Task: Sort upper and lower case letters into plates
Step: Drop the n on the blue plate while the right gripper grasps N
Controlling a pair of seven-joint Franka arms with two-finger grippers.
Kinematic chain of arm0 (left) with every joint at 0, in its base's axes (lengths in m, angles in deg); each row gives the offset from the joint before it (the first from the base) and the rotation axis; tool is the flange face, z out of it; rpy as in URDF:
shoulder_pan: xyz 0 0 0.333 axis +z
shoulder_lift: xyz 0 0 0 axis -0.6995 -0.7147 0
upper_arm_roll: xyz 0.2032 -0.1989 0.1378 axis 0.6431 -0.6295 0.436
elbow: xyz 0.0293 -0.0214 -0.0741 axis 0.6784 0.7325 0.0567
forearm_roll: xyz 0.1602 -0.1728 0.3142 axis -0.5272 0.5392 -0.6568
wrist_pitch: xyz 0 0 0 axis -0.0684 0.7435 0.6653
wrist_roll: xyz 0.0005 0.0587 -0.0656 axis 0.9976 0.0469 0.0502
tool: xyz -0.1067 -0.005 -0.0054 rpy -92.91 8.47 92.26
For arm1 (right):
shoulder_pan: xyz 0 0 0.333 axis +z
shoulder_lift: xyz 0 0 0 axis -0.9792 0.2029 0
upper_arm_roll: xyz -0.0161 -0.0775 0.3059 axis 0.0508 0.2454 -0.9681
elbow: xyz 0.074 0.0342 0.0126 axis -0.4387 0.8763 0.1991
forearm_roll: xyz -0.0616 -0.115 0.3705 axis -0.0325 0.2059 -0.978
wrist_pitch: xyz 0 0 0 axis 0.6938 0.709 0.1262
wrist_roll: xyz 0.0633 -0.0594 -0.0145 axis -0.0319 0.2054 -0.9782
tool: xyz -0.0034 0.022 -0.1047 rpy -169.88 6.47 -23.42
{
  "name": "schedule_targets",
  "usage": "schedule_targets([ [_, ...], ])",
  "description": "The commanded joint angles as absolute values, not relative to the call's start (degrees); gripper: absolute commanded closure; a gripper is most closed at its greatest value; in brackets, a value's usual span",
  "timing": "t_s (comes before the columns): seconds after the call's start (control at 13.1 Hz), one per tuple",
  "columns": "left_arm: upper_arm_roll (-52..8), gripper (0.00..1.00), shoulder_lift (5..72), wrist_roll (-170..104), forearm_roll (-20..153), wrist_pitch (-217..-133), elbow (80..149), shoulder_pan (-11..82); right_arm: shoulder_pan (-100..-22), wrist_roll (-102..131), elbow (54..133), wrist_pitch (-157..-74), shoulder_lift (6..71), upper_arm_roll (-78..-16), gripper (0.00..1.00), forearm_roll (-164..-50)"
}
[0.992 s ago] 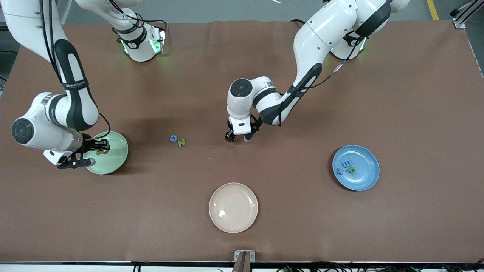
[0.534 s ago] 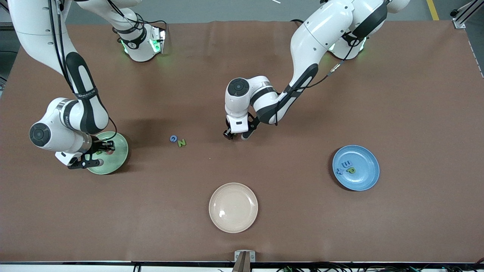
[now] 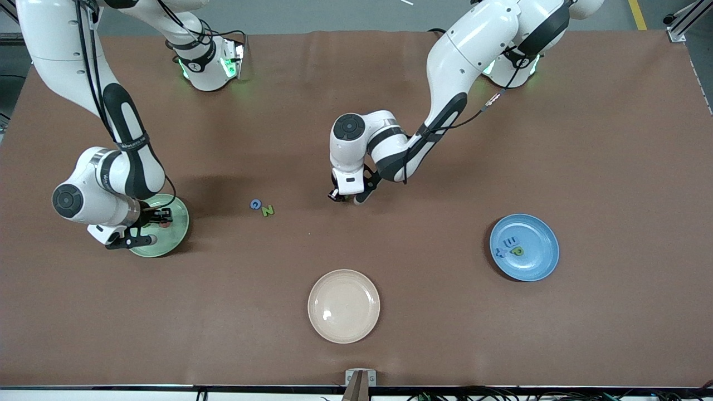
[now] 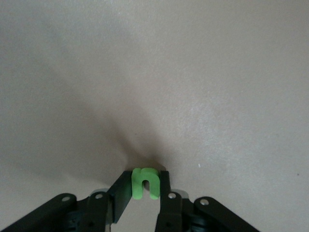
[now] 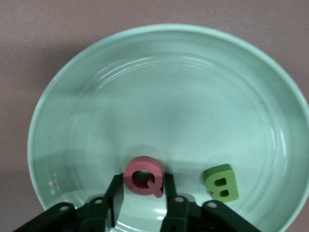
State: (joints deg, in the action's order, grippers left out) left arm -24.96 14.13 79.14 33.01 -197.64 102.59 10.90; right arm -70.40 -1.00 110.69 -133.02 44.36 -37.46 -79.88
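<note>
Spanning the whole scene, the brown table (image 3: 557, 139) carries three dishes: the cream-beige plate (image 3: 343, 306) nearest the front camera, the blue plate (image 3: 533, 266) toward the left arm's end holding a blue m (image 3: 511, 241), a blue x (image 3: 500, 252) and a green p (image 3: 518, 252), and the mint green plate (image 5: 193, 72) toward the right arm's end. Between the mint plate and the left gripper (image 3: 345, 197), a blue G (image 3: 255, 204) and green N (image 3: 268, 210) lie touching on the bare cloth. These letters look like light, chunky foam pieces — stiff enough to pinch across their flat sides, likely to tip or slide if nudged. The left gripper is low at mid-table, its fingers clamped on the green n (image 4: 145, 183), which sits upright between the pads. The right gripper (image 5: 144, 193) is down in the mint plate with the pink-red Q (image 5: 143, 176) between its fingers — whether it is gripped or released I cannot tell. A green B (image 5: 220, 182) lies just beside the Q.
</note>
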Motion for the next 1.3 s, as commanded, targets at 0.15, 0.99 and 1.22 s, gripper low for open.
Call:
schedule_targets([
  [0.15, -23.1, 0.99, 19.5, 72.4, 32.1, -192.7, 102.0, 16.8, -63.2, 13.2, 108.8, -119.4, 34.8, -38.1, 0.02, -79.1],
  [0.99, -24.4, 0.99, 34.2, 22.8, 32.5, -187.9, 118.8, 45.3, -38.2, 31.9, 105.0, -132.0, 41.6, -38.4, 0.0, -79.1],
  [1.22, -25.2, 0.96, 34.9, 11.9, 32.5, -188.1, 121.8, 52.5, -38.7, 21.4, 105.2, -133.5, 43.0, -38.4, 0.0, -79.1],
])
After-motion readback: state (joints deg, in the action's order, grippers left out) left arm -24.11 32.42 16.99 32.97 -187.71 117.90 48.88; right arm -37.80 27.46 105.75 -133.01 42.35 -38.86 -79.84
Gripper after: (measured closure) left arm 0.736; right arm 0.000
